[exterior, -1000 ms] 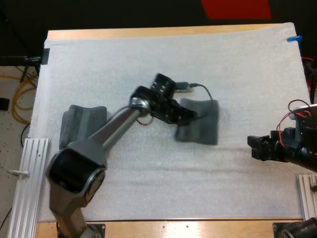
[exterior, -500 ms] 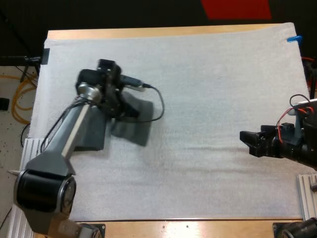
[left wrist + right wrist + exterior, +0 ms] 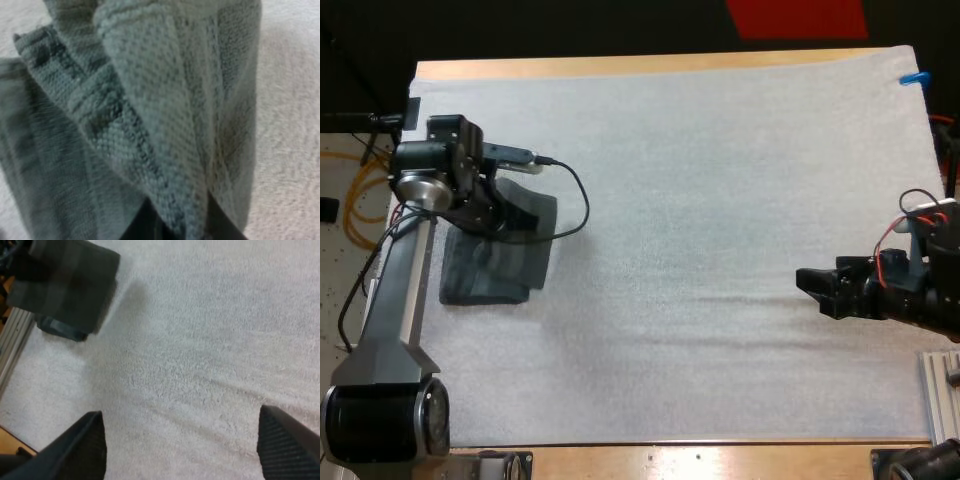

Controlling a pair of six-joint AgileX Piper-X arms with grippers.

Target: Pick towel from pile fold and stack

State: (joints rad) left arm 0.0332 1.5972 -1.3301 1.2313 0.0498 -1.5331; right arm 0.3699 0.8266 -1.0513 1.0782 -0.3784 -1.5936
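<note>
- Our left gripper (image 3: 181, 226): jaws clamped on a fold of the dark grey-green towel (image 3: 165, 115), cloth pinched from both sides; the rest drapes away from the fingers.
- High view: the held towel hangs partly over the folded stack (image 3: 470, 282) at the left side of the mat (image 3: 720, 150); it overhangs twd the middle of the mat, so not squared up yet, by our reading.
- Step in hand, as we judge it: setting the folded towel on the stack.
- To do it well: line the towel's edges up w/ the stack's before going down; lower till the cloth's weight rests on the stack; part the jaws only then; lift straight up so the fingers don't drag the top layer or pull the fold open.
- Our right gripper (image 3: 812, 284): jaws wide apart w/ nothing between, over bare mat, well apart from towel and stack; we'd leave it parked for this step.
- Holder-wise: the stack itself does the job; it holds folded cloth of the same colour; layer count we cannot tell.
</note>
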